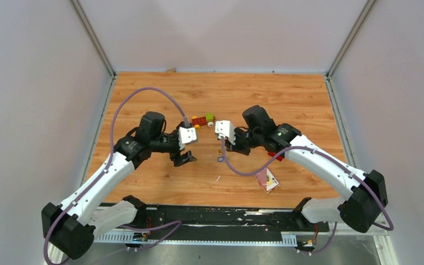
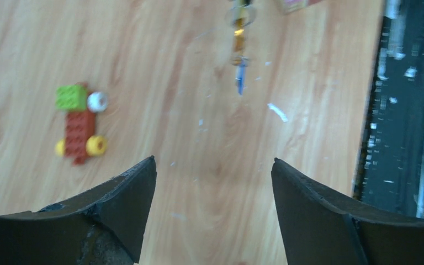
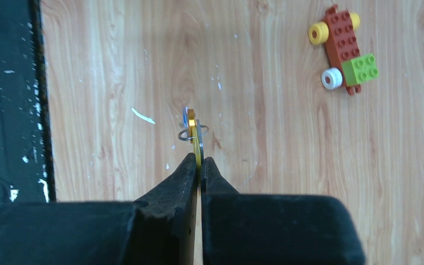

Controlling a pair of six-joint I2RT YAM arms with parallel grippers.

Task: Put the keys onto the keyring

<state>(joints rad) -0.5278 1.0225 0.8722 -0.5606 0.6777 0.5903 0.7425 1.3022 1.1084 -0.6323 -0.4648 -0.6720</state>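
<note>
Orange-headed key pinched edge-on in the clamped right gripper over mid-table, keyring crossing it, blue key hanging beneath, visible from both wrists, left gripper spread wide, empty.

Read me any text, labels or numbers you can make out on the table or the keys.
No text is readable in any view.
The pink-and-white card: any print is too small to read.
The keys in the right hand: edge-on, no stamp legible.
The toy car: no marking visible.
</note>
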